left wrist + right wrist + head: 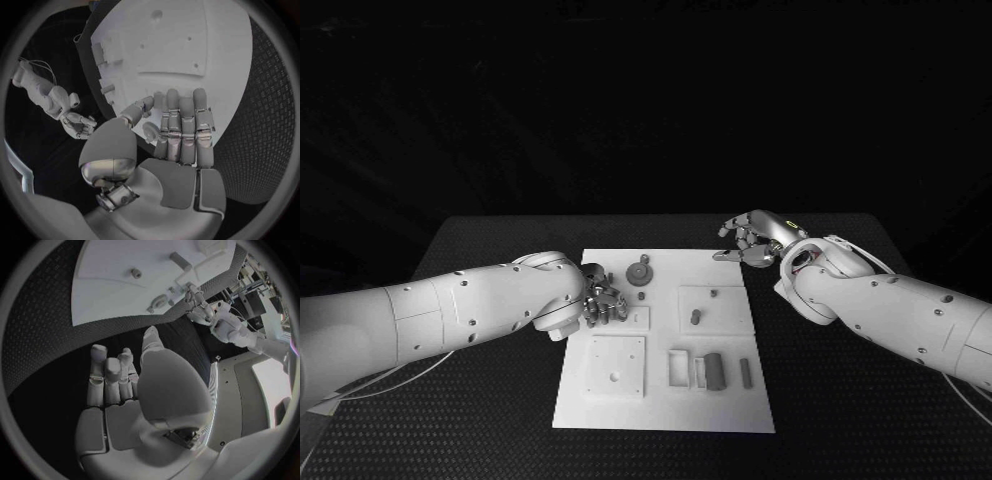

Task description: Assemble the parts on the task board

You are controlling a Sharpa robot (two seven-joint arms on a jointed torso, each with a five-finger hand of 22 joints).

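Your left hand (599, 302) is hovering over the board's (733, 405) left edge, about midway along it, with the fingers lying close together and curled, most likely holding something small between them; in the left wrist view the fingers (181, 127) are reaching across the board's (187, 45) rim. The thing nearest it is the small plate under the fingers; the round part (639, 273) is lying just beyond the fingertips, toward the far edge and slightly toward the board's middle, so that is the direction your next reach is likely running. It is looking like a dark disc with a short stem standing up from its centre; I am judging it to lie flat, though it is small. Your right hand (753, 238) is hanging off the board at its far right corner, over the bench (488, 240), fingers loosely spread and holding nothing, so it is sitting farther from the disc than the left. Between the two, a short peg (695, 317) is lying in a shallow square recess, long axis running near to far. Closer to you, slim dark bars (714, 370) are lying side by side, also running near to far, next to a raised square plate (616, 367). The board is reading as smooth, matt white plastic; the bench is showing a finely dimpled black surface that should be gripping rather than sliding.
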